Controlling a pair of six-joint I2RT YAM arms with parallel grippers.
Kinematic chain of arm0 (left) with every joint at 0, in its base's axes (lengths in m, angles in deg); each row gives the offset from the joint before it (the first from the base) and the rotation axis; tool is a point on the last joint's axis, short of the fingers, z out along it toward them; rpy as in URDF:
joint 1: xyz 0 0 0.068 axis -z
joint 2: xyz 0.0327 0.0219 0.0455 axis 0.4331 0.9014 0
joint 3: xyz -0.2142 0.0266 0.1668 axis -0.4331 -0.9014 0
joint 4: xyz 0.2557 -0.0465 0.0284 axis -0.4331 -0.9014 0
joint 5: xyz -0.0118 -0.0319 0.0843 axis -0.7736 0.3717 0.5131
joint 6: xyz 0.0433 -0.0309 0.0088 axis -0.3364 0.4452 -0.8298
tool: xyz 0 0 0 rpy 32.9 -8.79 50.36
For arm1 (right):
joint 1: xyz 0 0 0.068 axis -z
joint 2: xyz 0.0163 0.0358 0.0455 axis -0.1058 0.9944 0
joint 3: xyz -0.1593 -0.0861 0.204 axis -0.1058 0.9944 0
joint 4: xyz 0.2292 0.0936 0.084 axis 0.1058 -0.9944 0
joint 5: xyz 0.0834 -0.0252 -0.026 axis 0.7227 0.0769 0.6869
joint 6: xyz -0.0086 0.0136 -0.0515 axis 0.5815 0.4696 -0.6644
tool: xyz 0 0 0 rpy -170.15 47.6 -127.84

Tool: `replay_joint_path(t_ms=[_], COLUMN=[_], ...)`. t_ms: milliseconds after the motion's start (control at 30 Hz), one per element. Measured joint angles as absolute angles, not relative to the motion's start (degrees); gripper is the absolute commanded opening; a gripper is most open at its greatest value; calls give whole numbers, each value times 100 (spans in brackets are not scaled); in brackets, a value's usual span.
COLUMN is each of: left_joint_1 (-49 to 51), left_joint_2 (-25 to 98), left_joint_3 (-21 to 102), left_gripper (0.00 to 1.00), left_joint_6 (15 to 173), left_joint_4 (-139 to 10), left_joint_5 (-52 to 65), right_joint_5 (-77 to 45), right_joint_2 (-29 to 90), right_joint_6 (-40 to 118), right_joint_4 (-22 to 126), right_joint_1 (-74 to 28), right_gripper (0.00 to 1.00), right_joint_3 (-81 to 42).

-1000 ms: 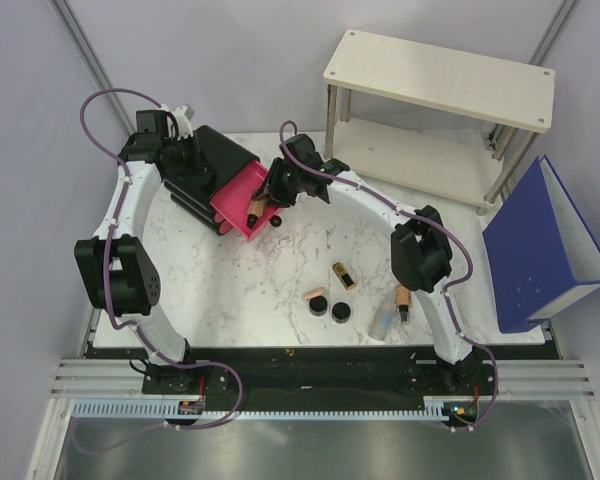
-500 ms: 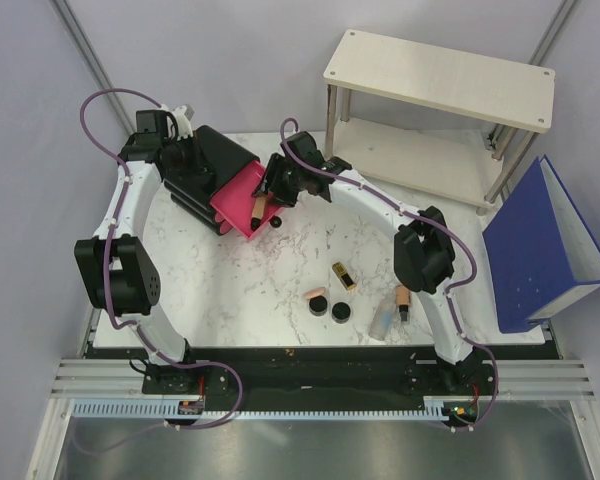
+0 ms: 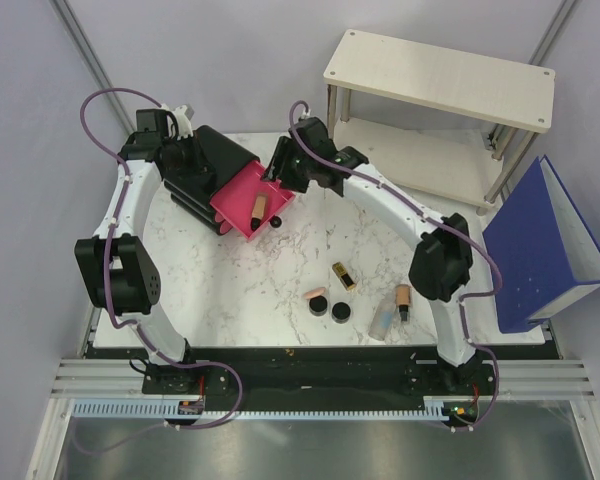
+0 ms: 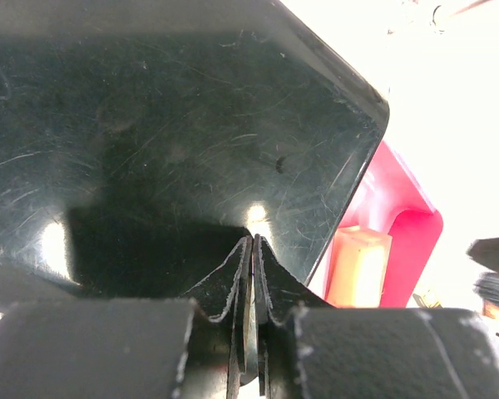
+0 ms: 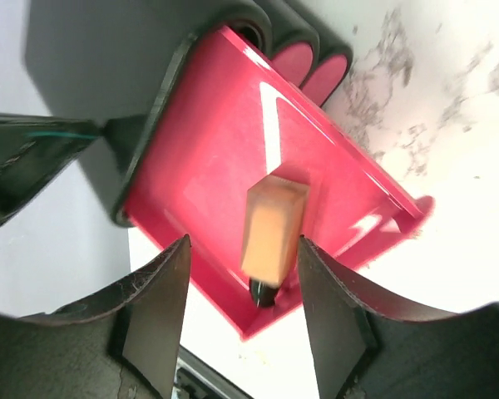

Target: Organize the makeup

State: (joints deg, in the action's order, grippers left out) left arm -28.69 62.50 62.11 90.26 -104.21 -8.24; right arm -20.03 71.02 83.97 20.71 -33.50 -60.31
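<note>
Right gripper (image 5: 243,245) has drawn back and up from the pink drawer (image 3: 238,192) since a second ago; jaws spread wider, nothing between them.

- Left gripper (image 4: 251,249): far-left of the drawer, against the black box (image 3: 220,150); jaws nearly together with a thin slit between; whether they pinch anything I cannot tell.
- Peach tube (image 3: 260,207): lying loose inside the drawer; counts as stowed.
- Outside, all well apart from the drawer, toward the arm bases: peach compact (image 3: 312,295) just beside a small black compact (image 3: 320,306); round black compact (image 3: 340,312); gold-and-black lipstick (image 3: 343,275); clear bluish tube (image 3: 382,322); second peach tube (image 3: 403,299).

Judgement: early; one piece in, six on the table; drawer not yet pushed shut.
</note>
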Motion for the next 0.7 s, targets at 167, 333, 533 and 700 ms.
replay_joint_path(t_ms=[167, 333, 533, 700], left_joint_1=[-2869, -2869, -2869, -2869], left_joint_2=[6257, 6257, 6257, 6257], left_joint_3=[6274, 6292, 6296, 6298], left_gripper=[11, 12, 11, 11], left_joint_6=[9015, 9013, 9013, 9013], left_joint_4=[-10563, -10609, -10624, -10626], left_joint_5=[-763, -714, -671, -671], right_joint_5=[-2600, -3409, -4076, -4189], right_joint_2=[6311, 4890, 3590, 2982], right_joint_6=[7862, 7348, 7103, 7127], right_joint_4=[1424, 781, -224, -812], right_joint_1=[-3284, -3066, -2609, -2373], right_gripper=[61, 60, 59, 59], right_joint_3=[-5983, -4564, -2033, -753])
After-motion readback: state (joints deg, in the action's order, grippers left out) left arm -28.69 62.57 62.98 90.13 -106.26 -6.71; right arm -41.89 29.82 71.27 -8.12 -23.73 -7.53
